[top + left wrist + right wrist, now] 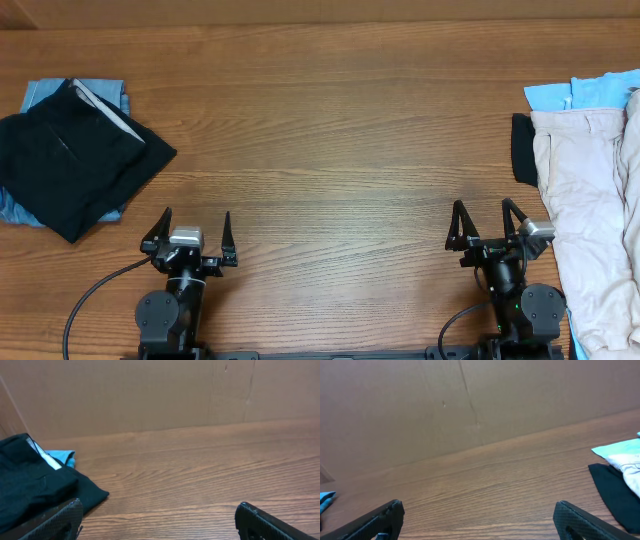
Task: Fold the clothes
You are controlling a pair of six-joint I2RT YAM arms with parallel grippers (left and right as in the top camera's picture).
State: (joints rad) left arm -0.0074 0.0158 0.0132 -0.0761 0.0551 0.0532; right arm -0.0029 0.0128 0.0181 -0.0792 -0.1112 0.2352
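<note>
Clothes point(585, 190) are lying heaped at three o'clock, folded black shorts point(75, 155) at nine; the left gripper point(196, 214) and right gripper point(483, 204) are gaping empty. Pinching overlapped layers is risking dragging the whole heap.

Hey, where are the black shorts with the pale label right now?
In the overhead view the black shorts lie on the left side of the table, on top of a light blue garment, just ahead and to the left of the left gripper.
</note>
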